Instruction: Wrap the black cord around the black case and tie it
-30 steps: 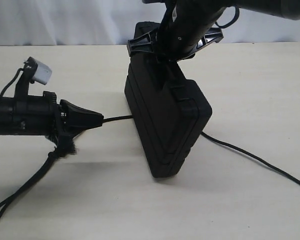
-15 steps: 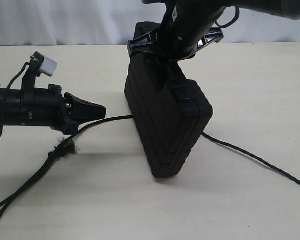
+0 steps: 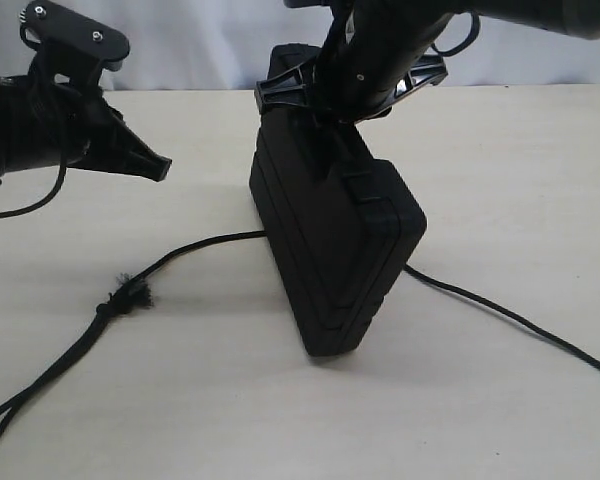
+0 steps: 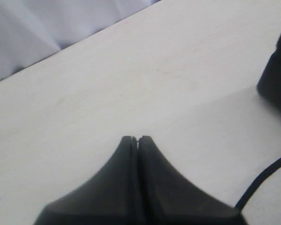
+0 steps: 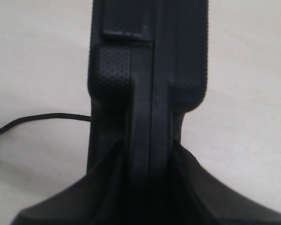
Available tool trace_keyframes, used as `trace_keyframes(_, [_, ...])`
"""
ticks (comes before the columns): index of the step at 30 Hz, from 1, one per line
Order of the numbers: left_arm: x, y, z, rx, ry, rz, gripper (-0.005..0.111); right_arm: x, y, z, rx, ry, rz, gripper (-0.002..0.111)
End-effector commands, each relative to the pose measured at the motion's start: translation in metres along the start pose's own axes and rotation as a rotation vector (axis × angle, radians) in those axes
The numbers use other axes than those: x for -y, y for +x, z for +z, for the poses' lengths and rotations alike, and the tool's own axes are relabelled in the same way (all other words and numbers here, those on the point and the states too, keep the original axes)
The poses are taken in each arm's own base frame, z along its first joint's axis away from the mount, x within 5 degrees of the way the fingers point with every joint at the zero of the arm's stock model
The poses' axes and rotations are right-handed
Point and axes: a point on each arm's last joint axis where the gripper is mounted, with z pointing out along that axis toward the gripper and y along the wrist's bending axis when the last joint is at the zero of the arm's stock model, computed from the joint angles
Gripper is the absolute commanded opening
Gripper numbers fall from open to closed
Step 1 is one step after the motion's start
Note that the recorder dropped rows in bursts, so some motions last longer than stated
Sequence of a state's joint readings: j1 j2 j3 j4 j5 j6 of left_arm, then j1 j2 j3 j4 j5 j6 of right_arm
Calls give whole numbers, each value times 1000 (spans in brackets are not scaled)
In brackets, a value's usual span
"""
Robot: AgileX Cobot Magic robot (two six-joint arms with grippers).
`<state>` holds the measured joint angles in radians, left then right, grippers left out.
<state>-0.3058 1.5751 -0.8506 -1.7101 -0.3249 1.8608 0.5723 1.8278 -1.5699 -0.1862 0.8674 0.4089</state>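
Right gripper (image 5: 147, 152) clamps the upright black case (image 3: 335, 250); closed, empty left gripper (image 4: 138, 138) hangs clear of black cord (image 3: 180, 252).

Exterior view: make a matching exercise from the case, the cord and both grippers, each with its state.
1. black case
2. black cord
3. left gripper
4. right gripper

A. shut, holding nothing
B. lying on the table
C. shut on the black case
D. standing on edge

Pairs: 1-D, 2-B, 3-A, 4-C
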Motion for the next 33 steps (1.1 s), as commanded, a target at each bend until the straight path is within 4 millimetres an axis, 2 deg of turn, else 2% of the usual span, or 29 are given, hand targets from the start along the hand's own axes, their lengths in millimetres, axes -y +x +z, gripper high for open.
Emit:
trace_keyframes(1, [-1,5,0,-33,-35,51,0,1,-5,-12,43,-4,-7,4])
trace_keyframes(3, [-2,2,2,-37,-56,90,0,1,-5,-12,41,-3,-6,4])
trace_keyframes(5, [-24,-9,-1,-87,-271,163,0,1,-4,-12,29,0,-5,4])
trace_keyframes(6, [-40,-14,-7,-150,-441,212,0,2,-3,-12,20,4,-5,4])
trace_keyframes(8, [-61,-24,-20,-212,-658,162,0,2,-3,-12,18,5,-5,4])
trace_keyframes(9, [-63,-24,-21,-215,-670,156,0,2,-3,-12,18,5,-5,4])
trace_keyframes(11, [-52,-25,-18,-186,-602,178,0,1,-4,-12,26,1,-5,4])
trace_keyframes(14, [-18,-26,-8,-80,-348,238,0,2,-5,-12,37,2,-9,4])
trace_keyframes(16, [13,-24,-7,36,-57,273,0,2,-5,-12,37,2,-9,4])
trace_keyframes(17, [22,-24,-10,77,44,269,0,2,-5,-12,37,2,-9,4])
trace_keyframes(20, [32,-26,-20,156,234,154,0,2,-5,-12,37,2,-18,4])
trace_keyframes(24, [45,-23,-45,248,559,2,0,2,-5,-12,37,2,-26,4])
trace_keyframes(26, [54,-16,-54,221,758,46,0,2,-4,-12,31,5,-36,4])
trace_keyframes(28, [58,-7,-63,96,941,119,0,2,-3,-12,21,9,-36,4])
trace_keyframes(30, [55,1,-66,-68,979,176,0,2,-3,-12,18,10,-36,4])
trace_keyframes(33, [41,4,-50,-175,741,104,0,2,-3,-12,18,10,-36,4])
